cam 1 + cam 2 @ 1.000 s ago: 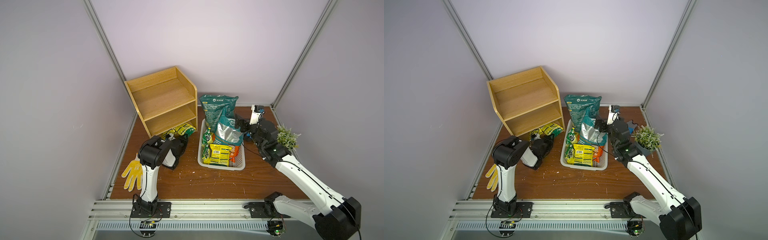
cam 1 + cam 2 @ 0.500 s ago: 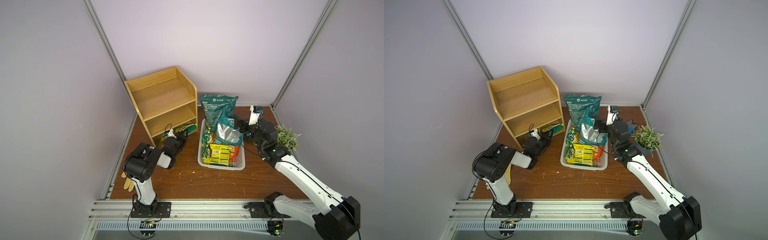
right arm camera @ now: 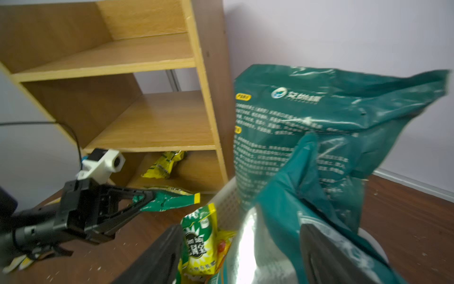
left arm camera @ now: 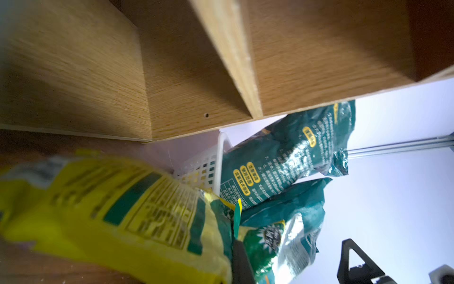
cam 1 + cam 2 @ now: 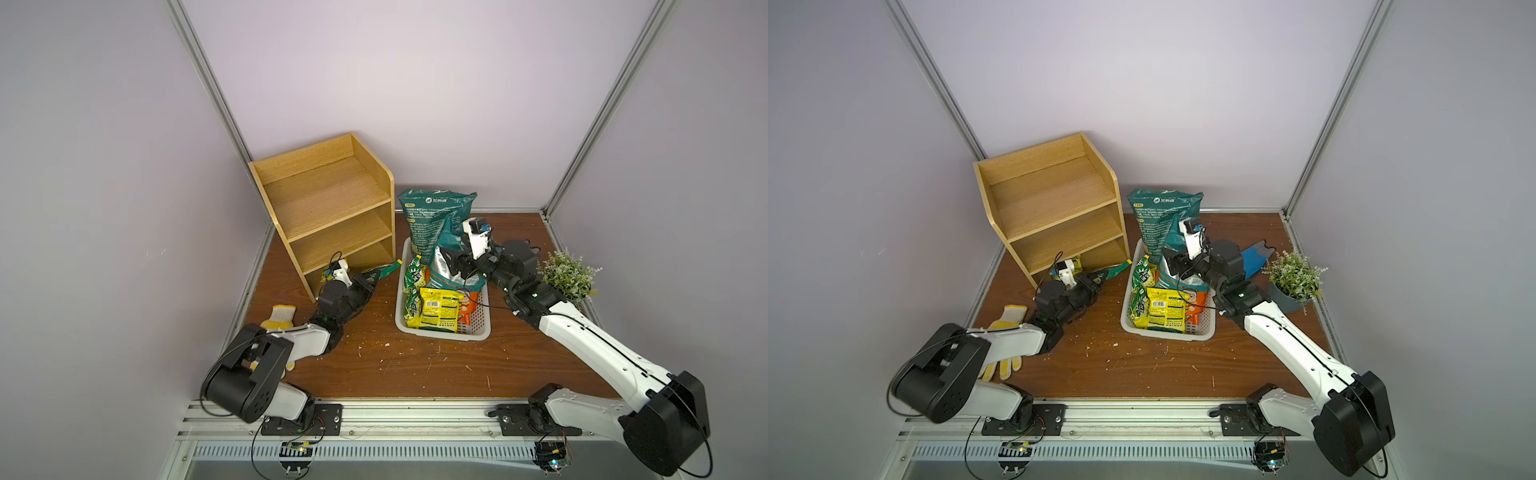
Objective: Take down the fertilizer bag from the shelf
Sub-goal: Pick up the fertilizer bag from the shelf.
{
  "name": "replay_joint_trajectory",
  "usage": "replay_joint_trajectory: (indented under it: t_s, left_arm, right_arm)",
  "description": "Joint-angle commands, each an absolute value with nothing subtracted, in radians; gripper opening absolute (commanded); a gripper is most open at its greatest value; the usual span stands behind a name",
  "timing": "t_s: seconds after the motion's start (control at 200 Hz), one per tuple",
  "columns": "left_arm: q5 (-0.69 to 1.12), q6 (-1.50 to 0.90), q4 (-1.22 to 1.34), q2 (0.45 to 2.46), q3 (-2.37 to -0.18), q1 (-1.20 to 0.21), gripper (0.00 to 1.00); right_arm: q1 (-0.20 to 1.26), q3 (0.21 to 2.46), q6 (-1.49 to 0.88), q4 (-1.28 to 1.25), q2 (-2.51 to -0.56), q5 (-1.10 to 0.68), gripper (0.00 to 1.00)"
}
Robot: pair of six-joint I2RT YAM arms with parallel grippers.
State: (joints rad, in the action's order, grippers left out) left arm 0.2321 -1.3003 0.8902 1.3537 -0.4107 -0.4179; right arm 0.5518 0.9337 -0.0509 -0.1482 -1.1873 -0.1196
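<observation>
Top view, left of centre: left gripper pinching the fertilizer bag, probably light, limp and slick, sensibly by its seam at the shelf foot; right wrist view: right gripper spread astride a teal bag.

Soft even light, blurred wrist views, wide-angle edges.

Yellow bag blurred, glove partly hid.

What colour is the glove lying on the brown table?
The glove is yellow and white, clearest in a top view.
</observation>
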Motion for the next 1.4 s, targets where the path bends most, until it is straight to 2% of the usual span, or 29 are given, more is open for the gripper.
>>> replay_joint_trajectory:
  t_s: [0.0, 0.2, 0.31, 0.465, 0.57, 0.786, 0.971, 1.231, 1.396]
  left_arm:
    - [0.232, -1.101, 0.544, 1.196, -0.523, -0.439, 0.0]
    - [0.252, -0.996, 0.188, 1.006, -0.623, -0.437, 0.0]
    - [0.301, -0.974, 0.067, 0.947, -0.677, -0.437, 0.0]
    - [0.35, -0.886, -0.148, 0.945, -0.823, -0.437, 0.0]
    - [0.399, -0.834, -0.237, 0.977, -0.907, -0.437, 0.0]
    - [0.474, -0.767, -0.335, 1.018, -1.017, -0.436, 0.0]
    - [0.537, -0.728, -0.401, 1.051, -1.083, -0.427, 0.0]
    - [0.53, -0.74, -0.393, 1.048, -1.09, -0.414, 0.0]
    - [0.539, -0.749, -0.38, 1.054, -1.099, -0.41, 0.0]
  right_arm:
    - [0.595, 1.001, 0.049, -0.111, -1.197, -0.195, 0.82]
    - [0.653, 1.046, 0.094, -0.09, -1.225, -0.239, 0.83]
    - [0.691, 1.09, 0.127, -0.051, -1.257, -0.296, 0.87]
    - [0.767, 1.159, 0.231, -0.008, -1.303, -0.328, 0.93]
    - [0.8, 1.21, 0.293, 0.019, -1.339, -0.327, 0.93]
    - [0.817, 1.361, 0.323, 0.207, -1.454, -0.385, 0.79]
    - [0.832, 1.325, 0.35, 0.157, -1.466, -0.294, 0.73]
    - [0.84, 1.352, 0.359, 0.211, -1.52, -0.303, 0.59]
    - [0.841, 1.354, 0.347, 0.192, -1.544, -0.297, 0.39]
